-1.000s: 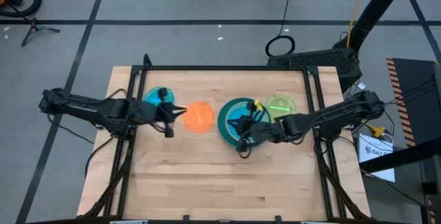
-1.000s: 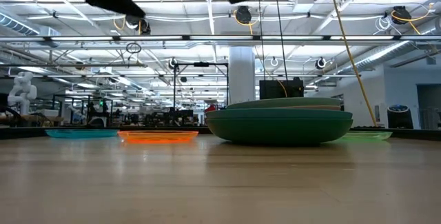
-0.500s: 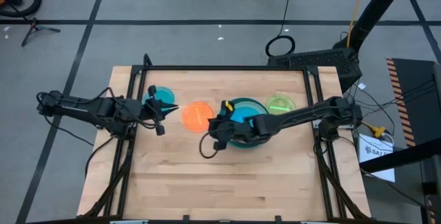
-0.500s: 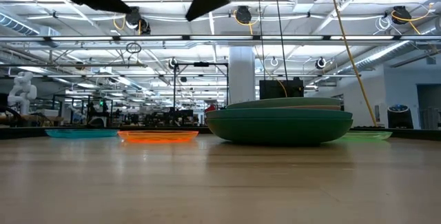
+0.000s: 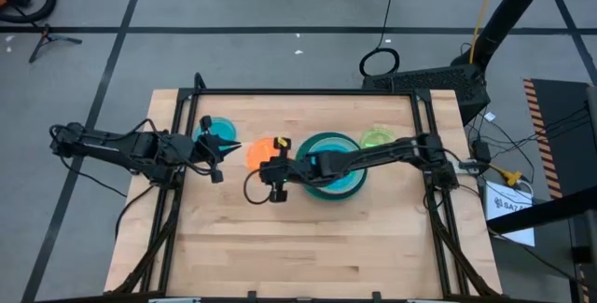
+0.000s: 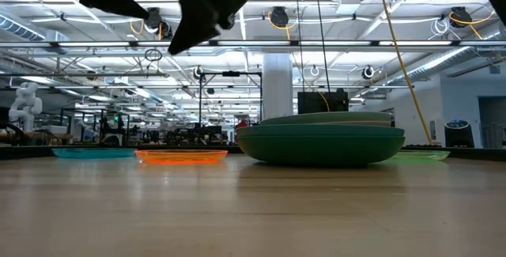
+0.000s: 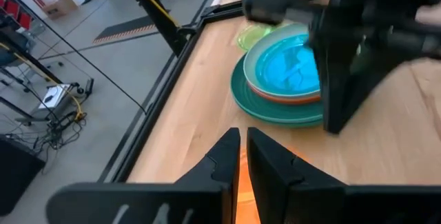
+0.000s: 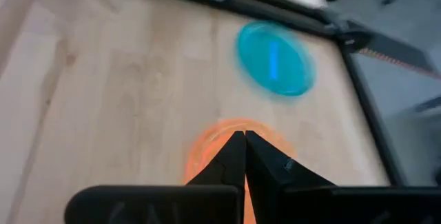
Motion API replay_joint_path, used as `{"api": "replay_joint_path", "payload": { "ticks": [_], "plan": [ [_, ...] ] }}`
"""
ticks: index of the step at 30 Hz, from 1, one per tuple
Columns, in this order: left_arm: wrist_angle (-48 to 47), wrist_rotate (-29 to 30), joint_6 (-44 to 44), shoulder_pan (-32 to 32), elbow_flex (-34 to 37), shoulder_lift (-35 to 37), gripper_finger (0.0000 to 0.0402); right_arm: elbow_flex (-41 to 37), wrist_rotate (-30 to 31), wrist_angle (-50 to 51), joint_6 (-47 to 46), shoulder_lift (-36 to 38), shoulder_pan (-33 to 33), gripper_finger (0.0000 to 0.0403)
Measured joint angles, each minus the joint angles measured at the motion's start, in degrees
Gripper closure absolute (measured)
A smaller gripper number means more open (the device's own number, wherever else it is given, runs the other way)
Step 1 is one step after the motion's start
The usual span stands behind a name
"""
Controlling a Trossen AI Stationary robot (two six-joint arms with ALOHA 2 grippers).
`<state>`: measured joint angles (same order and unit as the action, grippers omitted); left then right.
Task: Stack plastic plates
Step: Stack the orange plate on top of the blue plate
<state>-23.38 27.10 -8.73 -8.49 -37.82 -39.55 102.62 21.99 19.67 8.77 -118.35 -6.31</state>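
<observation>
A stack of plates (image 5: 331, 165) stands right of the table's centre: large green and teal plates below, a red-orange one (image 7: 289, 98), and a small translucent blue one (image 7: 289, 65) on top. A small orange plate (image 5: 261, 152) lies flat on the table left of the stack. A second blue plate (image 5: 215, 130) lies farther left. A lime plate (image 5: 378, 138) lies behind and right of the stack. My right gripper (image 5: 276, 171) is shut and empty, high above the orange plate's near right rim (image 8: 213, 148). My left gripper (image 5: 220, 150) is shut and empty, raised between the blue and orange plates.
A black frame rail (image 5: 308, 92) runs around the table's far edge and sides. The near half of the wooden table (image 5: 298, 247) is bare. My right arm (image 5: 373, 157) reaches over the stack. The low view shows both arms well above the plates (image 6: 320, 145).
My right gripper has gone from above the stack toward the table's left edge and now hangs over the orange plate. My left gripper has drawn back a little toward the table's left edge, away from the orange plate. The plates have stayed where they were.
</observation>
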Motion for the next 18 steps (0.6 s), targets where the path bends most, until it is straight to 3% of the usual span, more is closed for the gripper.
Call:
{"api": "replay_joint_path", "payload": {
  "ticks": [8,18],
  "plan": [
    [0.0,0.1,-0.5,0.0,0.0,0.0,0.0366,5.8,-3.9,3.2,2.6,-8.6,1.4,0.0402],
    [-0.3,0.1,-0.6,0.0,0.0,0.0,0.0366,6.7,-5.8,6.8,4.6,-16.3,1.6,0.0389]
  ]
}}
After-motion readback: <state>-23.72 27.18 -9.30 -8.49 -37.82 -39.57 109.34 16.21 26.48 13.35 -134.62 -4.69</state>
